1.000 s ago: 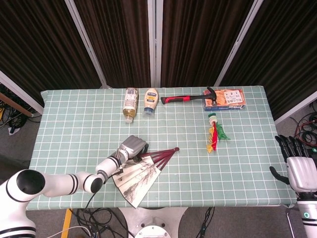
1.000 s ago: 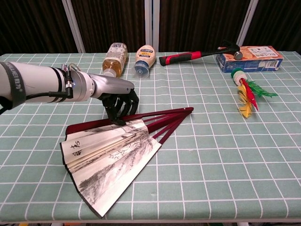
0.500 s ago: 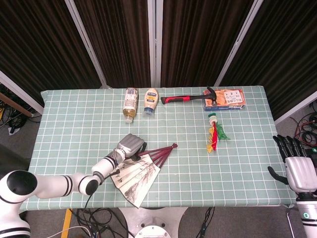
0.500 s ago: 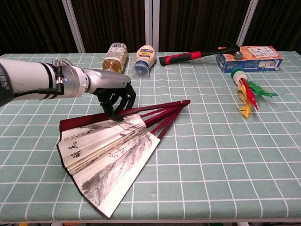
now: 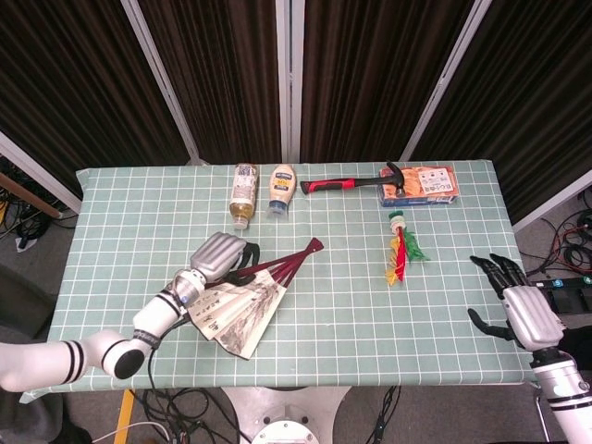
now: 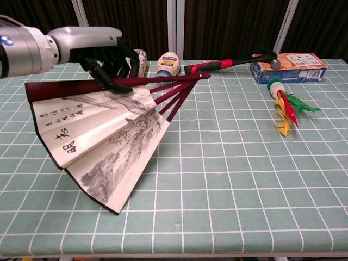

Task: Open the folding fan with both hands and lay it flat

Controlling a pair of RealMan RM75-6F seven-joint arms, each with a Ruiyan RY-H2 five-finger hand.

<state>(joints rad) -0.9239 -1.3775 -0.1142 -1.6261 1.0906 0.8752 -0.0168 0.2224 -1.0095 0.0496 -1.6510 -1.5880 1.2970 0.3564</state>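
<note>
Folding fan (image 6: 98, 147), partly spread with ink painting showing, is gripped along its top red rib by the left hand (image 6: 106, 60), raised off the green gridded table (image 5: 351, 305) near its front-left. Right hand (image 5: 516, 310) hangs off the table's right edge, fingers spread, holding nothing. Spreading looks unfinished; next, the left hand likely lifts it higher to widen the ribs.

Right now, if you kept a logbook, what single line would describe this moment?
left hand: grips folding fan by top rib, lifted, partly spread | right hand: open, off table edge, holding nothing | task: fan not yet flat
</note>
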